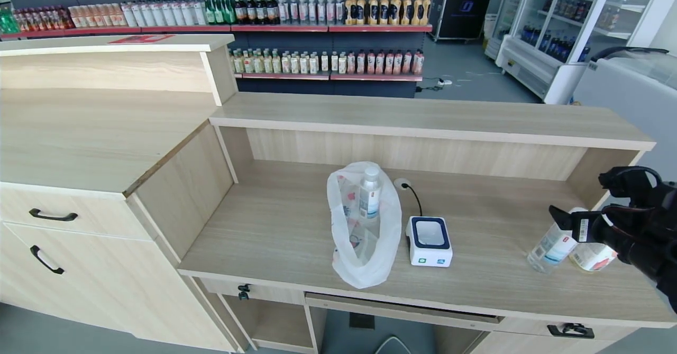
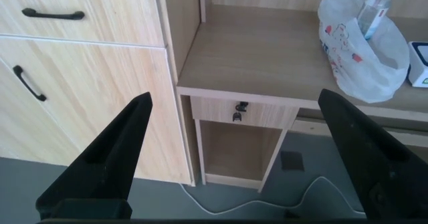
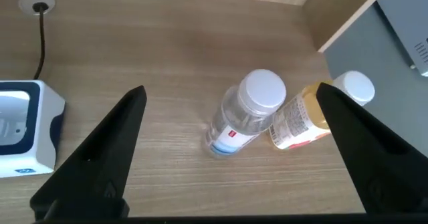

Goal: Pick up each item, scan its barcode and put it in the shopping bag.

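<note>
Bottle of clear plastic (image 3: pixel 244 120), standing at the right end of the counter (image 1: pixel 492 221) just beside a yellow bottle (image 3: pixel 304 117), looks light, smooth and perhaps squeezable, best taken across its labelled middle by the right gripper (image 3: pixel 231 90), whose jaws hang spread wide above it.

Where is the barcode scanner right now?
In the head view the barcode scanner sits midway along the counter, just right of the shopping bag and well left of the clear bottle.
</note>
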Available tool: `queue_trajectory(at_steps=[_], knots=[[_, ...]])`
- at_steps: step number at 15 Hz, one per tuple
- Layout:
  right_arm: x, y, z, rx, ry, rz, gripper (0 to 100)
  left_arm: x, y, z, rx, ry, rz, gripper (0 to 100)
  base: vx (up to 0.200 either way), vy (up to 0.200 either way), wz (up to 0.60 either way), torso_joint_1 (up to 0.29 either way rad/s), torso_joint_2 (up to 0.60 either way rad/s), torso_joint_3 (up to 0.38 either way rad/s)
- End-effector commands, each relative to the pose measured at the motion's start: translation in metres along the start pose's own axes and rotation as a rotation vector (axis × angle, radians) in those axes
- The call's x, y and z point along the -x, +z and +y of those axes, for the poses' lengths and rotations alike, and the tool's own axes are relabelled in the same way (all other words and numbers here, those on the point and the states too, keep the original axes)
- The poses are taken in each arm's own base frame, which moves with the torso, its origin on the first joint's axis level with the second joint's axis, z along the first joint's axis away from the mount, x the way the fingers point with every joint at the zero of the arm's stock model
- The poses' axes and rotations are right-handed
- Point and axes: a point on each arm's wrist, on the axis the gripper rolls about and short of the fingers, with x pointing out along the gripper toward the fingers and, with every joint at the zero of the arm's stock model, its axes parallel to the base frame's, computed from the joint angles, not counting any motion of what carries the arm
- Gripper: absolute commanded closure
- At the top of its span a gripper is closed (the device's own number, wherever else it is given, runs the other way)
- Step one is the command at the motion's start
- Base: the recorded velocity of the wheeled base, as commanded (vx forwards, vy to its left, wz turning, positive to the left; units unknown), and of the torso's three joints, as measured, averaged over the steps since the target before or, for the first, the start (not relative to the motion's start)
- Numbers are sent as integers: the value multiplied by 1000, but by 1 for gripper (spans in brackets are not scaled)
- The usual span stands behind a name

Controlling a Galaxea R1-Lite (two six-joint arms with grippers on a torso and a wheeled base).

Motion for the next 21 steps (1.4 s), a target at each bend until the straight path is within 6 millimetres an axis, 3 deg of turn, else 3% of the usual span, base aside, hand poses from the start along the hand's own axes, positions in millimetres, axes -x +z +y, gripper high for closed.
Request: queue_trajectory(at_steps=[1, 5, 11, 13, 15, 18, 21], knots=[[-2, 4, 19, 20, 53, -55, 0, 0, 0, 0, 0, 0, -1, 0, 0, 0, 0, 0, 0, 0], [9, 13, 17, 71, 42, -109, 0, 0, 0, 0, 0, 0, -1, 0, 0, 0, 0, -25, 43, 29], [3, 5, -2, -3, -30, -107, 0, 0, 0, 0, 0, 0, -1, 0, 0, 0, 0, -27, 63, 30], [2, 11, 13, 0, 7, -185, 0, 0, 0, 0, 0, 0, -1, 0, 0, 0, 0, 0, 0, 0], [3, 15, 15, 54, 3, -223, 0, 0, 0, 0, 0, 0, -1, 0, 0, 0, 0, 0, 0, 0], [10, 25, 13, 94, -2, -265, 0, 0, 0, 0, 0, 0, -1, 0, 0, 0, -600, 1, 2, 4], [13, 21, -1, 81, -40, -201, 0, 0, 0, 0, 0, 0, -1, 0, 0, 0, -200, 1, 1, 1]])
